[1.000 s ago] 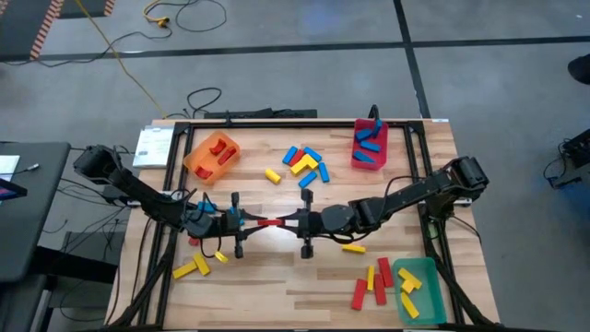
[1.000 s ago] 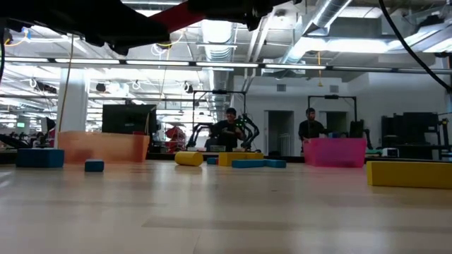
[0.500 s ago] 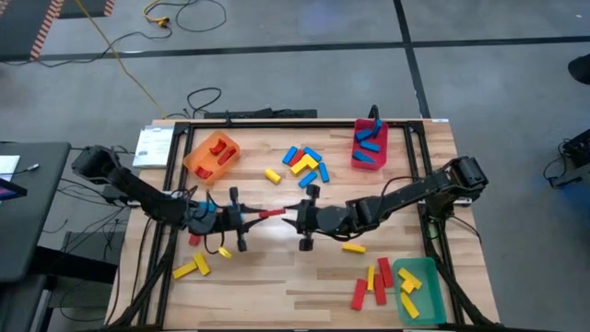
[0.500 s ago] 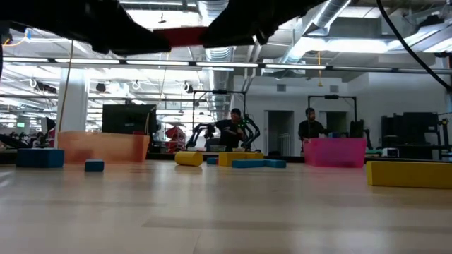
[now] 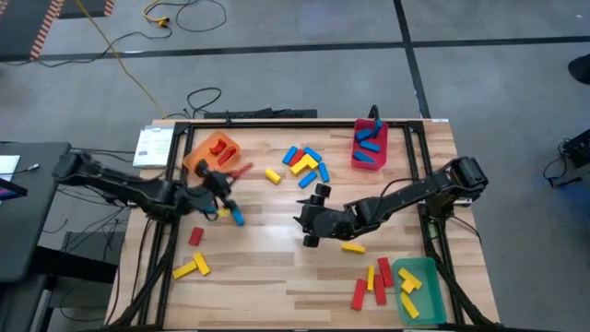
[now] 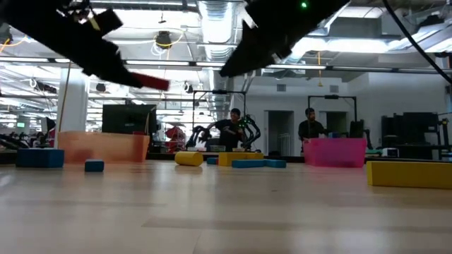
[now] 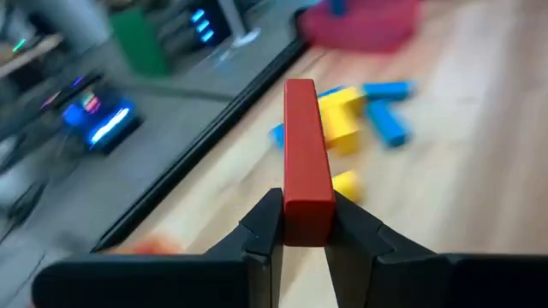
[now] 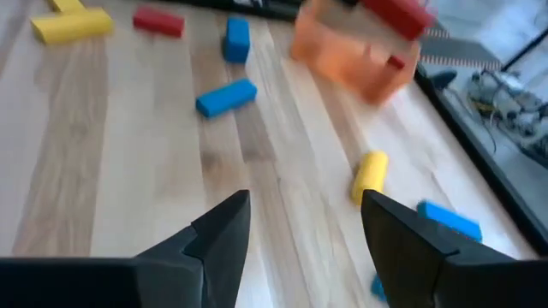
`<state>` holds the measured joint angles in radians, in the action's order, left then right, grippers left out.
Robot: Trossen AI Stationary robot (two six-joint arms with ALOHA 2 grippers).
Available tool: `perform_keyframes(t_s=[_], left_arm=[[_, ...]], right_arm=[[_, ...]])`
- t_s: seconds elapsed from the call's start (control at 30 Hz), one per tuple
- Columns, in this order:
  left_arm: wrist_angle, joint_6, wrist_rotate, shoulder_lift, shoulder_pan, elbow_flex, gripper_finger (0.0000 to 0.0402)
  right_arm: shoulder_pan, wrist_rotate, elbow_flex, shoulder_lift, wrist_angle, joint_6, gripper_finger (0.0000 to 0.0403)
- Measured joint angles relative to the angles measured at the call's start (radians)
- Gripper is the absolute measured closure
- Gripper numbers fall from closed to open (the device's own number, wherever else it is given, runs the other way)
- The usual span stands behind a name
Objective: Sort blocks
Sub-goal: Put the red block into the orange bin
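Note:
My left gripper (image 5: 230, 174) is shut on a red block (image 5: 242, 170), held in the air just right of the orange bin (image 5: 211, 153), which has red blocks in it. In the low view the red block (image 6: 149, 82) sticks out of the dark left arm, high over the table. My right gripper (image 5: 310, 219) hangs open over the table's middle, and its wrist view shows nothing between the fingers of the right gripper (image 8: 300, 231). Loose blue and yellow blocks (image 5: 304, 162) lie at the far middle. My left gripper pinches the red block's two long sides between its two fingers at the end nearest the wrist (image 7: 306, 221). The rest of the block sticks out ahead, in line with the fingers. The fingers come from the table's left, tipped slightly down. The block is lifted clear.
A red bin (image 5: 370, 148) with blue blocks stands at the far right, a green bin (image 5: 419, 286) with yellow blocks at the near right. Red blocks (image 5: 369, 286) lie beside the green bin. Red (image 5: 195, 236), yellow (image 5: 191, 268) and blue (image 5: 237, 217) blocks lie at the near left.
Both grippers held the red block over the table's middle. My right gripper has let go of it and stayed near the middle, tipping down a little. My left gripper has carried the block toward the far left, toward the orange bin, swinging it round.

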<state>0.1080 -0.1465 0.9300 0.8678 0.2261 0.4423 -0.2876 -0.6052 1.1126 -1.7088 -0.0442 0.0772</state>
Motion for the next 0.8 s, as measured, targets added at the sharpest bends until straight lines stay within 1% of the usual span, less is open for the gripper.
perform_keyframes(t_s=[0.17, 0.23, 0.27, 0.33, 0.4, 0.47, 0.6, 0.8], left_arm=[[0.348, -0.189, 0.004, -0.182, -0.12, 0.0, 0.0346], [0.485, -0.284, -0.02, -0.232, -0.172, 0.0, 0.0346], [0.499, -0.322, -0.039, -0.248, -0.197, -0.003, 0.0346], [0.475, -0.322, -0.083, -0.272, -0.238, -0.002, 0.0346], [0.481, -0.318, -0.112, -0.266, -0.278, 0.001, 0.0343], [0.505, -0.346, -0.121, -0.255, -0.318, 0.002, 0.0341], [0.512, -0.358, -0.162, -0.196, -0.399, 0.002, 0.0339], [0.518, -0.366, -0.166, -0.057, -0.504, 0.002, 0.0337]], right_arm=[[-0.019, -0.001, 0.0, 0.0, -0.088, 0.056, 0.0174], [-0.029, -0.001, -0.006, 0.0, -0.097, 0.072, 0.0176], [-0.034, -0.003, -0.011, 0.0, -0.098, 0.077, 0.0176], [-0.044, -0.01, -0.02, 0.0, -0.093, 0.08, 0.0177], [-0.05, -0.022, -0.026, 0.0, -0.091, 0.084, 0.0177], [-0.057, -0.023, -0.028, 0.0, -0.091, 0.093, 0.0177], [-0.071, -0.026, -0.028, 0.0, -0.09, 0.101, 0.0177], [-0.102, -0.026, -0.028, 0.0, -0.092, 0.108, 0.0177]])
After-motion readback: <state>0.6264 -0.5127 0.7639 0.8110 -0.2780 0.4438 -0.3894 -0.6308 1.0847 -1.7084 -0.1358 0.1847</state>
